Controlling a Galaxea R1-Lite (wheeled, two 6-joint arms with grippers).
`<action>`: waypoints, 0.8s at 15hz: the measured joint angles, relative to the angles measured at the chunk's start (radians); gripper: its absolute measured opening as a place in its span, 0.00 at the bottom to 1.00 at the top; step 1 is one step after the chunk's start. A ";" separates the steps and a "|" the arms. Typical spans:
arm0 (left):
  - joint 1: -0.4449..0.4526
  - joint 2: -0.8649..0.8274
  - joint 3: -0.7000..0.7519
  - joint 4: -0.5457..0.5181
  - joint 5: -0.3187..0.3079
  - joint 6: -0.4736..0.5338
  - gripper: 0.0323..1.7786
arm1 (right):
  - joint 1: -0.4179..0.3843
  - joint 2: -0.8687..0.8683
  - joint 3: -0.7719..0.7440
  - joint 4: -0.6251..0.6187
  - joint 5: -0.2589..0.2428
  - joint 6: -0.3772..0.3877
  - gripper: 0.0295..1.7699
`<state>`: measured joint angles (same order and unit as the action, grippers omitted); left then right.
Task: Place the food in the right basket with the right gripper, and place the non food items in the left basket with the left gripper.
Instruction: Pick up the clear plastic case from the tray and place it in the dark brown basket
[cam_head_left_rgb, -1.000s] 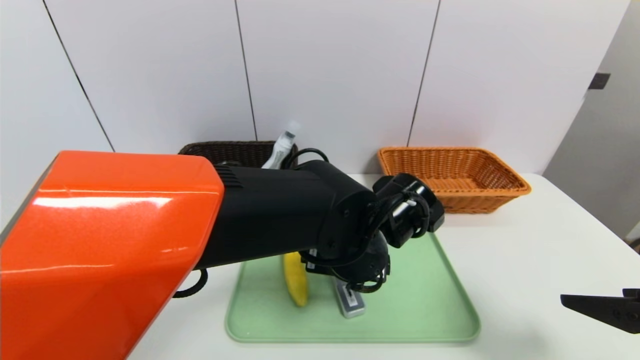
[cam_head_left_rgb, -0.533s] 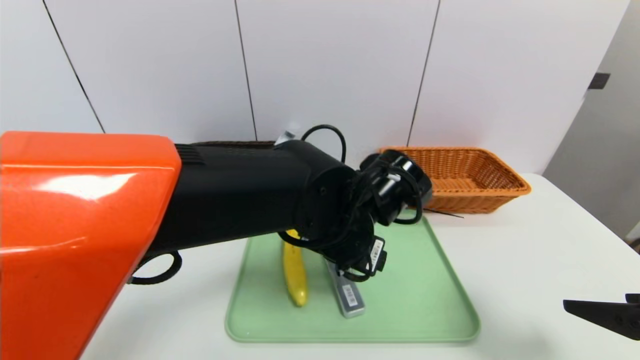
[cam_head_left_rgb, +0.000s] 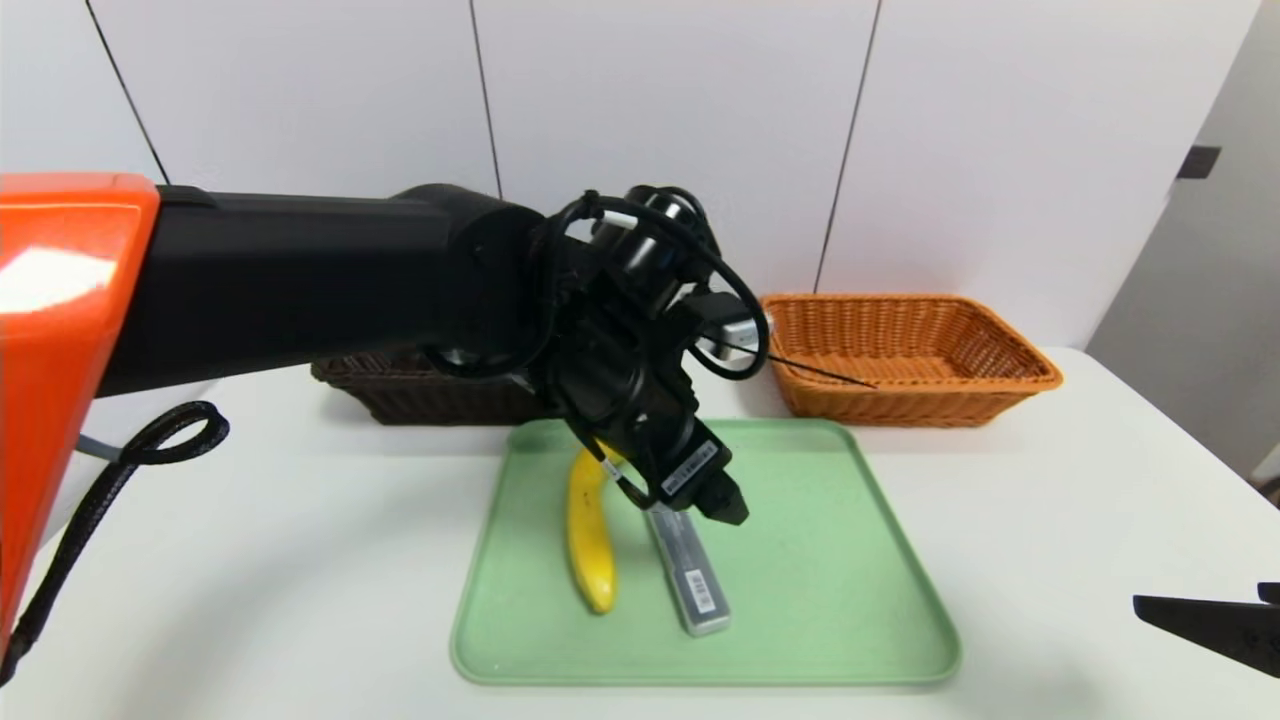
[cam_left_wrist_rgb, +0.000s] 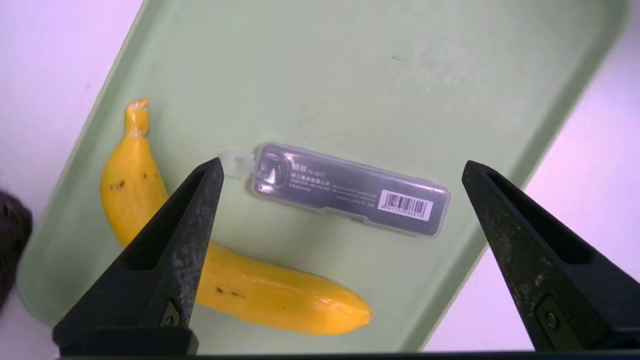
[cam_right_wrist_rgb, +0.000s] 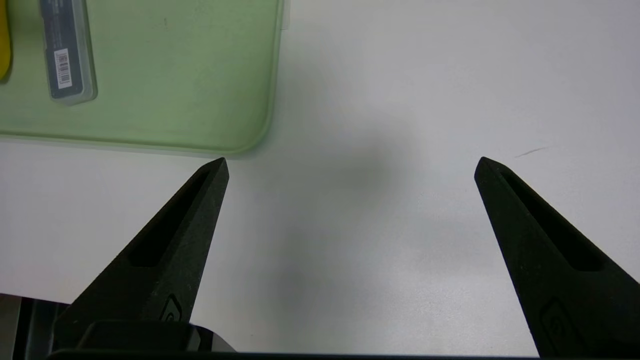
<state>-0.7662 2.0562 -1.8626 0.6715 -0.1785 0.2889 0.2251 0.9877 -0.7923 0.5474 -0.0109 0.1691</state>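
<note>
Banana (cam_head_left_rgb: 594, 560), head view: on the green tray (cam_head_left_rgb: 700, 672), beside the case (cam_head_left_rgb: 692, 575); smooth, tapered, gently curved; upper end partly behind the black arm (cam_head_left_rgb: 320, 285).
Dark basket (cam_head_left_rgb: 450, 400), head view: rectangular, coarse weave, partly hidden behind the arm; contents not readable.
Orange basket (cam_head_left_rgb: 900, 405), head view: woven, flared sides, ridged rim; waiting for the banana.
Cord (cam_head_left_rgb: 100, 490), head view: braided, slack, looped; possible snag on the dark basket's rim during a low swing.
Left gripper (cam_left_wrist_rgb: 344, 164), left wrist view: above the tray, fingers spread wide, nothing held; likely next, the case.
Case, left wrist view: slim, glossy grey plastic, rounded corners, clear tab; possible slip or spin if squeezed end to end instead of across the narrow sides.
Banana, left wrist view: curved under one finger's line of sight; possible bump or bruise from a low, badly turned approach.
Right gripper (cam_right_wrist_rgb: 352, 162), right wrist view: idle over the smooth white surface (cam_right_wrist_rgb: 400, 280), near the tray's corner, fingers wide apart, nothing between.
</note>
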 joint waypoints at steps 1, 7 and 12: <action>0.019 -0.001 0.001 0.004 -0.055 0.087 0.95 | 0.000 -0.001 0.002 0.000 0.000 0.000 0.96; 0.063 0.050 0.001 0.027 -0.216 0.593 0.95 | 0.000 -0.012 0.035 0.001 0.000 0.002 0.96; 0.063 0.104 -0.016 0.079 -0.248 0.867 0.95 | 0.000 -0.025 0.054 0.001 0.004 0.002 0.96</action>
<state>-0.7028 2.1604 -1.8789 0.7509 -0.4262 1.1555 0.2251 0.9626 -0.7379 0.5489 -0.0066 0.1711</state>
